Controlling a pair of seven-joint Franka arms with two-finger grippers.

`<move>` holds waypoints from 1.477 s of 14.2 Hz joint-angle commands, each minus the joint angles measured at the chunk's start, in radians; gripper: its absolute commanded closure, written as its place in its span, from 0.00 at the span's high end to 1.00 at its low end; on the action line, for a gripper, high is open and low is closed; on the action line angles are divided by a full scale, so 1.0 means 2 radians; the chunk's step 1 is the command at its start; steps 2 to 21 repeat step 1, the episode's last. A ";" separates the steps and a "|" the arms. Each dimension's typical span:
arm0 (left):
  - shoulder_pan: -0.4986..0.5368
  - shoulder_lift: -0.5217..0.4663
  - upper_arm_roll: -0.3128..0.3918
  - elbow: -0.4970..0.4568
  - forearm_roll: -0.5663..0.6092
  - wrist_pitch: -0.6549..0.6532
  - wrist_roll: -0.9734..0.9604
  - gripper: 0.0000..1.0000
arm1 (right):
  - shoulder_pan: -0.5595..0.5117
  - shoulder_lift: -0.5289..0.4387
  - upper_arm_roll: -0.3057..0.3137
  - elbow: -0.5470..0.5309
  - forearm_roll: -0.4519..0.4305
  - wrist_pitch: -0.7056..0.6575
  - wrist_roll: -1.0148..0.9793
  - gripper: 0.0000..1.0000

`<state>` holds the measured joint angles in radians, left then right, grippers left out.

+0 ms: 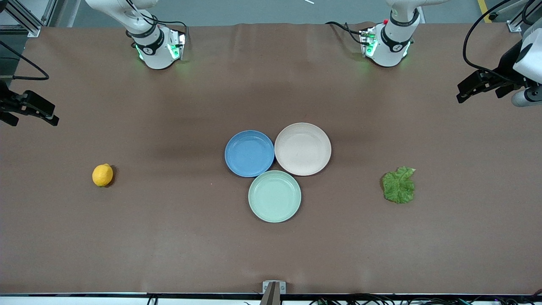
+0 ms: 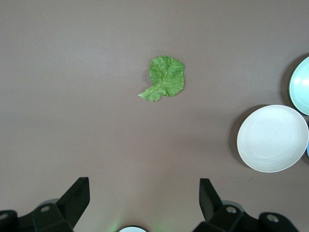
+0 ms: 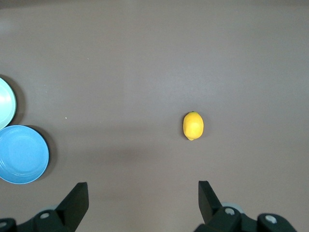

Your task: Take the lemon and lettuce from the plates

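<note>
The lemon (image 1: 102, 175) lies on the bare table toward the right arm's end, on no plate; it also shows in the right wrist view (image 3: 193, 125). The lettuce (image 1: 398, 185) lies flat on the table toward the left arm's end and shows in the left wrist view (image 2: 164, 78). The blue plate (image 1: 249, 153) and the beige plate (image 1: 302, 148) stand side by side mid-table, both empty. My right gripper (image 1: 37, 122) hangs open and empty above its end of the table (image 3: 143, 193). My left gripper (image 1: 478, 98) hangs open and empty above its end (image 2: 145, 193).
A pale mint-green plate (image 1: 274, 196), empty, touches both other plates and is nearer to the front camera. The arm bases (image 1: 157, 46) (image 1: 387, 44) stand along the table's back edge. A small bracket (image 1: 273, 288) sits at the front edge.
</note>
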<state>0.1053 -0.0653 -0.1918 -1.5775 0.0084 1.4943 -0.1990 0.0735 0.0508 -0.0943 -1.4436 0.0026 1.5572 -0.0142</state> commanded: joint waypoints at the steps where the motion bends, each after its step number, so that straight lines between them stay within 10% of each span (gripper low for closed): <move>1: 0.000 0.003 -0.001 0.012 0.003 0.001 0.011 1.00 | -0.004 0.002 0.003 0.009 0.000 -0.007 0.002 1.00; 21: 0.000 0.003 -0.001 0.012 0.003 0.001 0.011 1.00 | -0.004 0.002 0.003 0.009 0.000 -0.007 0.002 1.00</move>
